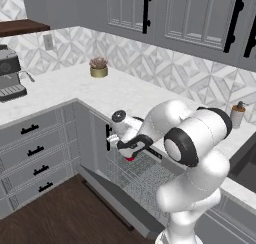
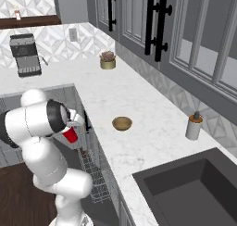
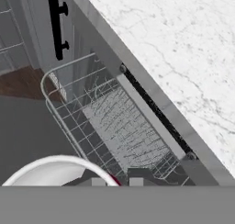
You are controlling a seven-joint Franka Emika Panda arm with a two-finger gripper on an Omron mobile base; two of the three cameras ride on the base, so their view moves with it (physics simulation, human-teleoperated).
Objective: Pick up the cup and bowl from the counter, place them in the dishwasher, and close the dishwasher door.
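Cup (image 2: 71, 135) hangs pinched in the gripper (image 2: 72, 129) over the dishwasher (image 1: 131, 178) rack. Bowl (image 2: 122, 123) rests on the counter (image 2: 139, 109), at three o'clock from it.

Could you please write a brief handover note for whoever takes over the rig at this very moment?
Gripper: shut on the cup, held over the pulled-out wire rack of the dishwasher.
Bowl: on the counter, near its front edge, untouched.
Dishwasher door: folded down, open.
Done: cup lifted and carried to the rack.
Left: set cup in rack, fetch and load bowl, close door.
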